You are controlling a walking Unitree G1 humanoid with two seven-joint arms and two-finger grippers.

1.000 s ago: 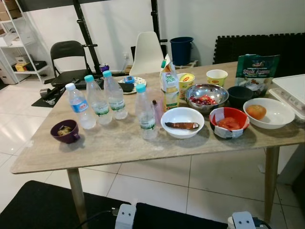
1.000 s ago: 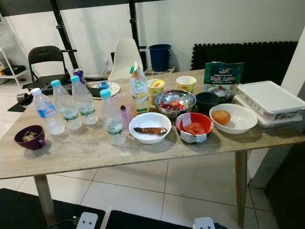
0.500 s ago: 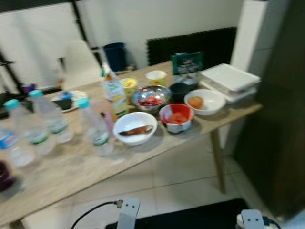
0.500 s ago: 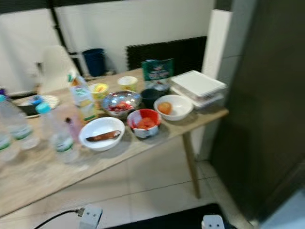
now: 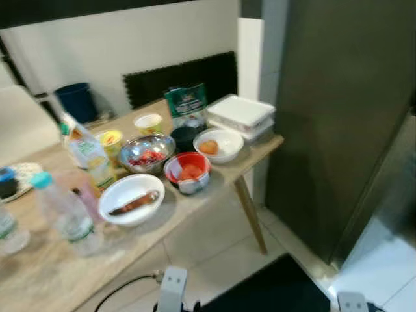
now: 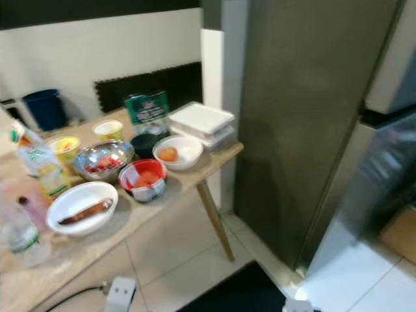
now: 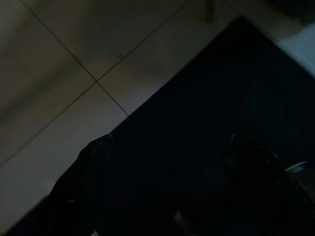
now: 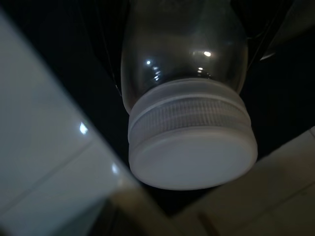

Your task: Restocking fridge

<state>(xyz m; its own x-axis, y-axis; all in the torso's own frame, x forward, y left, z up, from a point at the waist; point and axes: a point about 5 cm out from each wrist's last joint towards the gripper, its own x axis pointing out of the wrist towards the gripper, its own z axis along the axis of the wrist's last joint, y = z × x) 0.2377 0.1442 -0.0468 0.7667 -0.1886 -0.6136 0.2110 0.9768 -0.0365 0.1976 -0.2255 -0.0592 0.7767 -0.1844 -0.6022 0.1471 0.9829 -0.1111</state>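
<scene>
Fridge: the tall dark fridge takes up the right half of the right eye frame, door closed — the robot seems turned toward it so the carried item can go in.
Carried item: a clear bottle with a wide pale screw cap sits at the centre of the right wrist frame, cap toward the camera.
Right gripper: its dark fingers flank the bottle's body at the top of the right wrist frame; they appear closed on it, presumably to carry it to the fridge.
Left gripper: two black fingers show at the lower edge of the left wrist frame, well apart with nothing between them, over a dark mat and pale floor tiles — the arm looks idle.
Table: the wooden table runs from the lower left to the centre of the left eye frame, its corner close to the fridge.
Remaining stock: a white bowl holding something brown, a red bowl, a steel bowl, a white bowl with an orange fruit, stacked white lidded containers, a green bag, a juice carton and water bottles — all still to be put away.
Step, as a judgement: approach to the fridge; the door will need opening, likely by the free left gripper.
</scene>
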